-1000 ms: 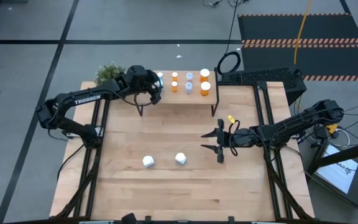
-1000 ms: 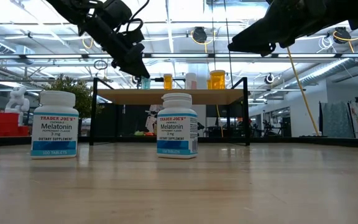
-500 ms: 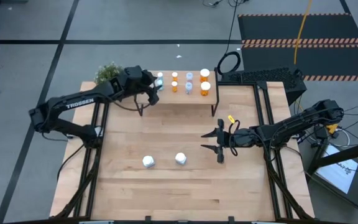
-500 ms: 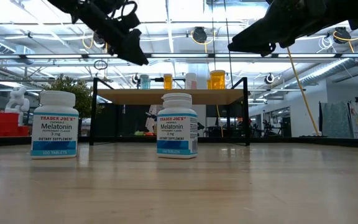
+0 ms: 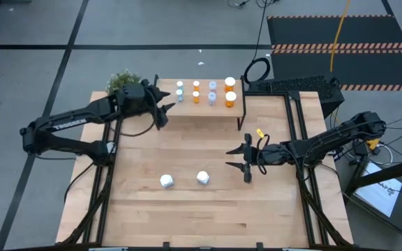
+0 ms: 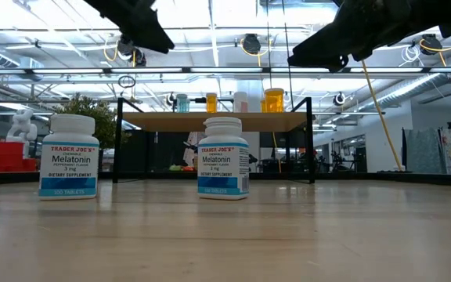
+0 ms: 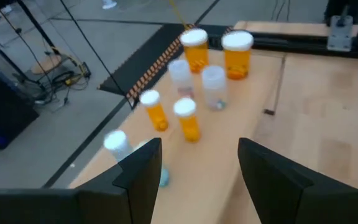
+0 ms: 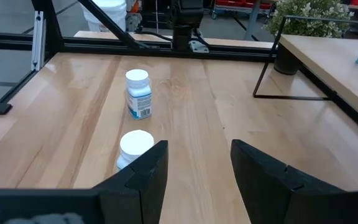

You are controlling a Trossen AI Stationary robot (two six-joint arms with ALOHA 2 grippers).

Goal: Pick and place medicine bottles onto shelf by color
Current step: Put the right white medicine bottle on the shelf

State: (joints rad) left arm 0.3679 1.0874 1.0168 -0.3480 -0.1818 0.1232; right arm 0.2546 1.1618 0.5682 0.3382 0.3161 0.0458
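Note:
The shelf (image 5: 204, 106) stands at the table's far edge with several orange and pale blue bottles (image 5: 212, 92) upright on it. They also show in the left wrist view (image 7: 197, 81). Two white Melatonin bottles (image 5: 167, 181) (image 5: 202, 178) stand upright on the tabletop, near the middle front. My left gripper (image 5: 165, 102) is open and empty, in the air just off the shelf's left end, and points at the bottles (image 7: 197, 155). My right gripper (image 5: 232, 158) is open and empty, to the right of the white bottles (image 8: 138, 93), above the table.
A potted plant (image 5: 122, 80) stands at the far left corner beside the shelf. Dark equipment and cables (image 5: 292, 85) sit behind the far right corner. The wooden tabletop (image 5: 187, 146) between the shelf and the white bottles is bare.
My left gripper has drawn back from the shelf's left end toward the table's left edge and has risen. The bottles on the shelf stay upright where they were. My right arm has kept still.

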